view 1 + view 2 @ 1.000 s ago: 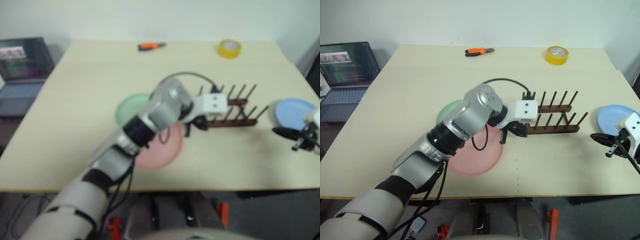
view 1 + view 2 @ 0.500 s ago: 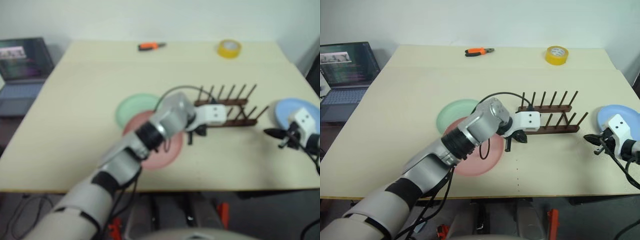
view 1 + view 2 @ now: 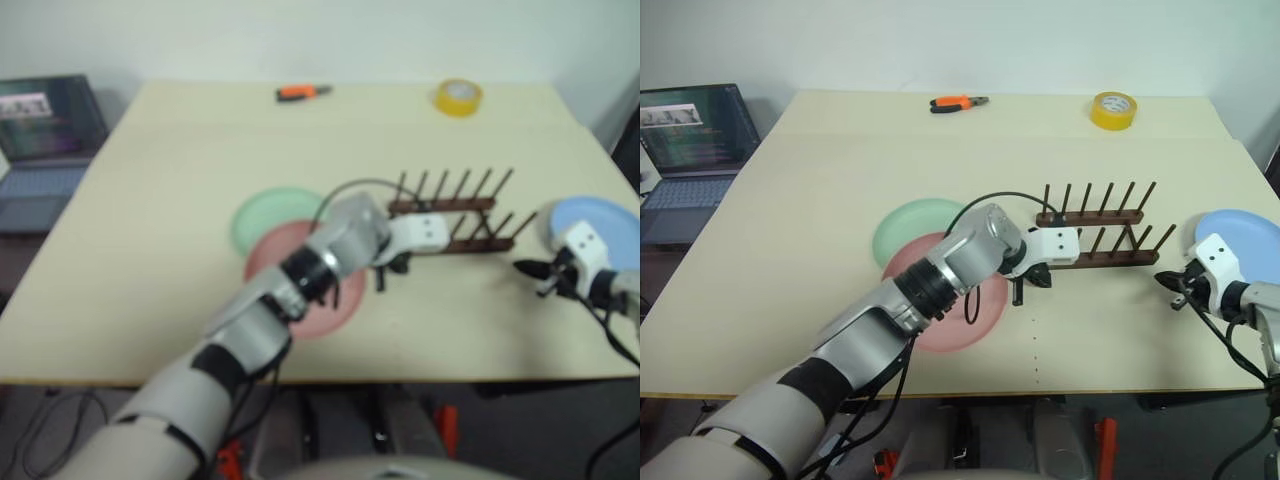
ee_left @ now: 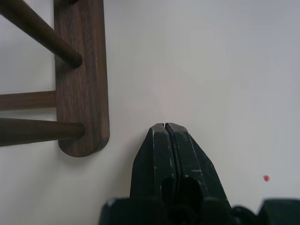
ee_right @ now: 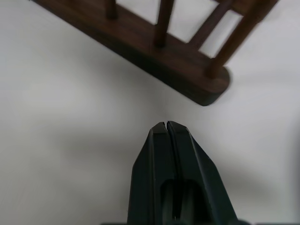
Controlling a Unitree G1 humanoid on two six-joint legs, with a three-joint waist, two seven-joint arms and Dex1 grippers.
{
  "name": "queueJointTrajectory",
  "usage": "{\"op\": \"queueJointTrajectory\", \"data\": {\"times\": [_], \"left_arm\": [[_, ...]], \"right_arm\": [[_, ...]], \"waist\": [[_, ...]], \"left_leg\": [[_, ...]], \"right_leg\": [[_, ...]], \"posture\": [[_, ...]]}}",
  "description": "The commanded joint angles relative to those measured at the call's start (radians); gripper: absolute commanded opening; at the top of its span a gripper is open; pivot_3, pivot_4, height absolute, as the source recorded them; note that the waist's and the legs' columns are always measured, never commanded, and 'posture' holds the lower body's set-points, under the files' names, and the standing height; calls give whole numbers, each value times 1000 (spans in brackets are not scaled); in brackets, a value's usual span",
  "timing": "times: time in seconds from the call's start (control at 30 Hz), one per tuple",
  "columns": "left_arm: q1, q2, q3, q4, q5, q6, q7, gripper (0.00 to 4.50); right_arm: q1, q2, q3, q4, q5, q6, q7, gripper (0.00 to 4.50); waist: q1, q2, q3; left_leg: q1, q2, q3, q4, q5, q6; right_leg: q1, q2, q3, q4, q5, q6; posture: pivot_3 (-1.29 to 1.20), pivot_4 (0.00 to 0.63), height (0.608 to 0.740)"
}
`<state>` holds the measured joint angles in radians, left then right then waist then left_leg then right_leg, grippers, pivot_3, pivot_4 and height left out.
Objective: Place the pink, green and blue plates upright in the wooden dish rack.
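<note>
Green plate (image 3: 912,226) and pink plate (image 3: 940,305): overlapping, flat on surface (image 3: 790,200); probably light, stiff, slick; take by rim. Left gripper (image 3: 1018,294): pressed together, empty. Wooden dish rack (image 3: 1102,240): empty. Right gripper (image 3: 1167,283): pressed together. Blue plate (image 3: 1240,232): flat.

Plates: salmon pink (image 3: 940,305), mint green (image 3: 912,225), light blue (image 3: 1240,232). Rack (image 3: 1100,240) dark brown; tape roll (image 3: 1112,108) yellow (pliers (image 3: 958,102) orange-handled); table (image 3: 820,180) cream.

closed left end effector (image 4: 165,127) just beside wooden dish rack (image 4: 80,89) rail end.
</note>
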<state>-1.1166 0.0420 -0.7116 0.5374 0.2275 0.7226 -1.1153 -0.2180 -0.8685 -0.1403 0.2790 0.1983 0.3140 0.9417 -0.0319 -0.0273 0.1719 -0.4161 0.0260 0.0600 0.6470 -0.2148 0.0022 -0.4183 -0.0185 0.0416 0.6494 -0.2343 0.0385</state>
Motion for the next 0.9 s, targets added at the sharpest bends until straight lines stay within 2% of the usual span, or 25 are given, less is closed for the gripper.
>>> {"op": "queueJointTrajectory", "data": {"times": [0.03,0.9], "left_arm": [[-31,-15,16,11,9,-21,22,36],[-84,-77,83,209,33,-109,198,36]], "right_arm": [[-23,2,-4,-13,-15,-29,-23,0],[-111,104,32,139,-130,-274,-179,0]], "waist": [[0,0,0],[-1,0,0]], "left_leg": [[0,0,0,0,0,0],[0,0,0,0,0,0]], "right_leg": [[0,0,0,0,0,0],[0,0,1,0,0,1]], "posture": [[0,150,740],[0,150,740]]}}
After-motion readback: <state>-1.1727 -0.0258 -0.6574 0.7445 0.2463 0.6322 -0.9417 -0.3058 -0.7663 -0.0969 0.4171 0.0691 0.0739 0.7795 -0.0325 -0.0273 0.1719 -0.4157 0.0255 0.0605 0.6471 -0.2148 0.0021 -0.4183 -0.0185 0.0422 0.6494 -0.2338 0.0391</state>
